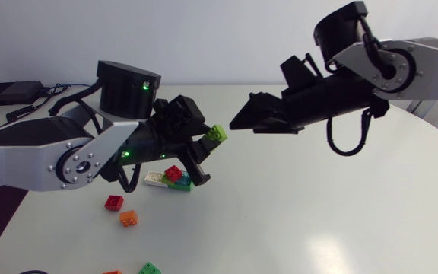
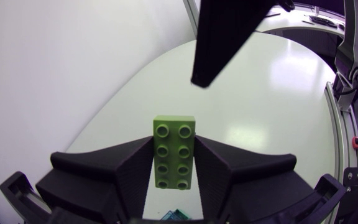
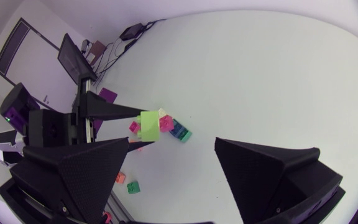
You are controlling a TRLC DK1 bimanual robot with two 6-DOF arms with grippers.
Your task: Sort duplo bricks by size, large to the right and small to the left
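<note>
Lime-green and eight-studded, the long brick point(image 2: 174, 152) sits clamped between the two fingers of the left gripper point(image 1: 207, 148). The fingers press its long sides and are closed only as far as its width. The left arm point(image 1: 52, 156) comes in low from the side and stretches toward the middle of the table point(image 1: 318, 213). It holds the long brick up in the air, studs facing back toward the wrist.

The right arm point(image 1: 401, 65) reaches in from the other side at about the same height. The right gripper point(image 3: 173, 142) points straight at the left one, with its fingers spread wide and nothing between them. One of its fingertips hangs just ahead of the long brick, close to it but apart from it.

Below the left gripper, a small pile of bricks point(image 1: 169, 179) lies on the table: white, red, green and teal pieces touching one another. Nearer the front edge on the left side, a red brick point(image 1: 113, 202) and an orange brick point(image 1: 128, 218) lie close together. A green brick point(image 1: 149, 268) lies further forward, at the view's edge. The left arm's body hides part of the table behind the pile.
</note>
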